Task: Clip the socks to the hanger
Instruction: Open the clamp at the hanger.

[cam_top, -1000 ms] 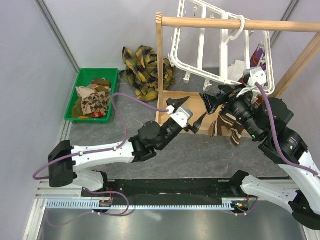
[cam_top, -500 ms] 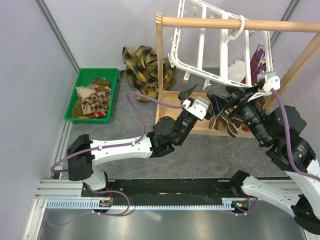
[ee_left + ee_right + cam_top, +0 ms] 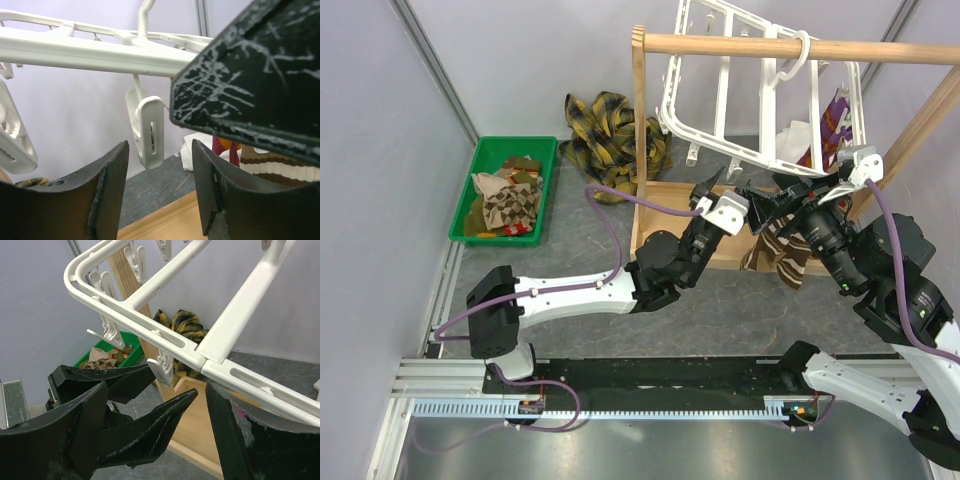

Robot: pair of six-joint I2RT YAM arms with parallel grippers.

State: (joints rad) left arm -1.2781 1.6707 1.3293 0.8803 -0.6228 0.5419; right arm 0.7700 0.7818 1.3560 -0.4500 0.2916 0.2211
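Nearest you, the left arm stretches from its base across the bench point(image 3: 720, 310) toward the middle. The left gripper point(image 3: 725, 192) has its fingers apart, and in its wrist view a white clip point(image 3: 150, 131) hangs just beyond the gap between them. Close against it, the right gripper point(image 3: 157, 390) is spread wide too, with nothing between its fingers. Below the right gripper a brown-striped sock point(image 3: 775, 250) hangs in front of the wooden tray point(image 3: 725, 250); you cannot tell what holds its top. Above both grippers the hanger point(image 3: 760, 152) hangs tilted, its hook over the wooden rod point(image 3: 720, 44), with a second sock point(image 3: 836, 118) at its right side. Farther left, more socks point(image 3: 510, 205) lie in the green bin point(image 3: 505, 148), and the plaid cloth point(image 3: 610, 130) is heaped beside it on the bench.
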